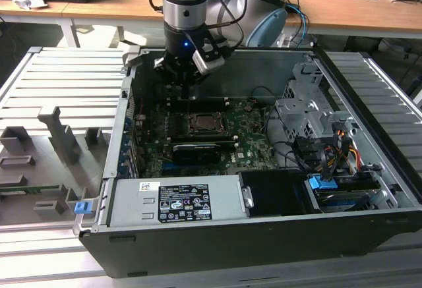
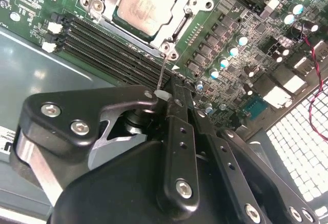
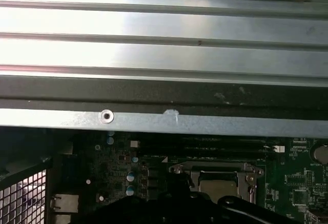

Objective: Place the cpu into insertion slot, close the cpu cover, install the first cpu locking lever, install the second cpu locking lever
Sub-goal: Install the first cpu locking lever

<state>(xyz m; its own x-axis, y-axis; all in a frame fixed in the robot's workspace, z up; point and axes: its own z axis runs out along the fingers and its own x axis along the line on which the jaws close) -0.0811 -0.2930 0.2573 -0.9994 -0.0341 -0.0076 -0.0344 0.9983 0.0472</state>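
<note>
Wooden desks (image 1: 356, 8) stand behind a ribbed metal table (image 1: 59, 84) that carries an open computer case (image 1: 264, 70). A grey power supply (image 1: 178, 202) lies along the case's near edge. On the green motherboard (image 1: 250, 136) the cpu (image 1: 204, 123) (image 2: 147, 2) (image 3: 218, 187) sits in its socket, silvery top upward. The cpu cover (image 2: 130, 32) lies flat around it, framing the chip. The gripper (image 1: 186, 95) (image 2: 163, 97) hangs just above the board between the socket and the case's rear wall. Its 2 fingers are drawn together on the upper end of 1 thin wire locking lever (image 2: 162, 70). The lever rises from the socket corner beside the black memory slots (image 2: 97, 42).
</note>
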